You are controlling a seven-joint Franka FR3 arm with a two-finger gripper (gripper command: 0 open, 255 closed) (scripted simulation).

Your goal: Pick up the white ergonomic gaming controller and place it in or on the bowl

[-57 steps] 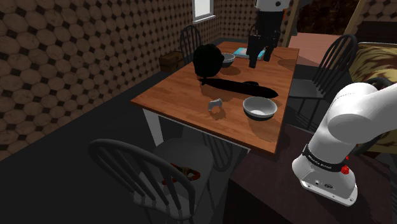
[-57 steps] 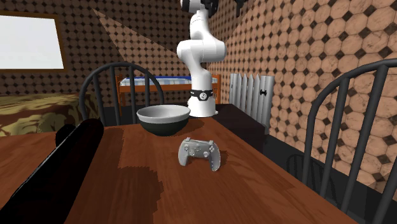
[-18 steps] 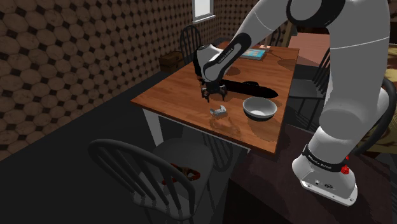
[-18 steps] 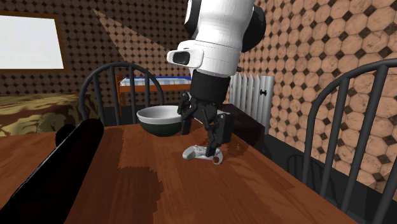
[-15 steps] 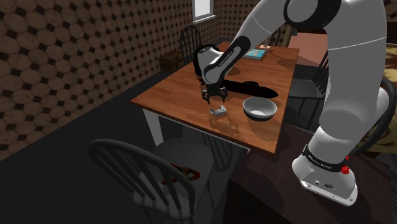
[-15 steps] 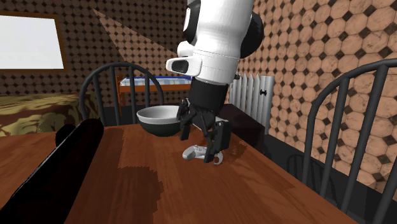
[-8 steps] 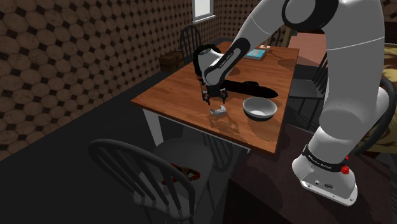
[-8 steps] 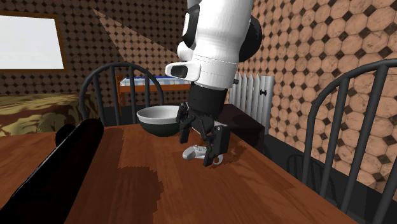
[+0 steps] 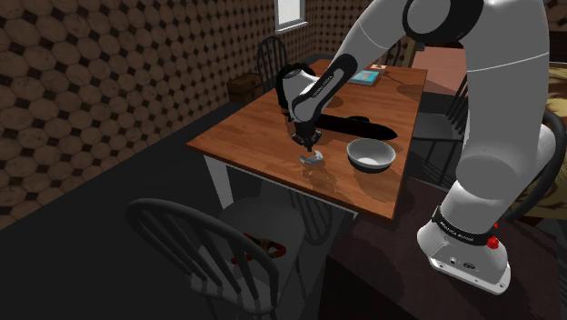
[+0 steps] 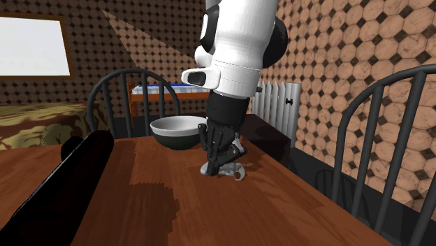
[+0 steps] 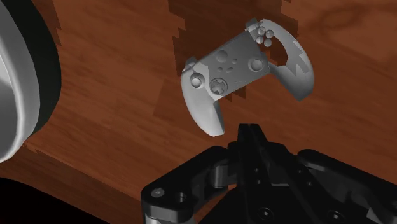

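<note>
The pale grey gaming controller (image 11: pixel 245 67) lies flat on the brown wooden table (image 9: pixel 254 127). In the wrist view my gripper (image 11: pixel 250 130) is shut, its two black fingers meeting just short of the controller, with nothing clasped between them. In the shoulder view the gripper (image 9: pixel 306 144) hangs right over the controller (image 9: pixel 313 158). From the second exterior view the closed fingers (image 10: pixel 219 155) stand upright against the controller (image 10: pixel 225 168). The bowl (image 9: pixel 371 155), light inside and dark outside, sits beside it and also appears behind the hand (image 10: pixel 179 131) and at the wrist view's edge (image 11: pixel 19 83).
A long black object (image 9: pixel 343 125) lies across the table behind the arm, large in the second exterior view (image 10: pixel 63 182). A blue book (image 9: pixel 365 77) rests at the far end. Dark spindle chairs (image 9: pixel 204 250) (image 10: pixel 391 147) surround the table. My stand (image 9: pixel 468 245) is close by.
The fingers, spread apart around the controller half a second ago, have come together. The hand has sunk slightly toward the table since a second ago; the controller stays on the wood.
</note>
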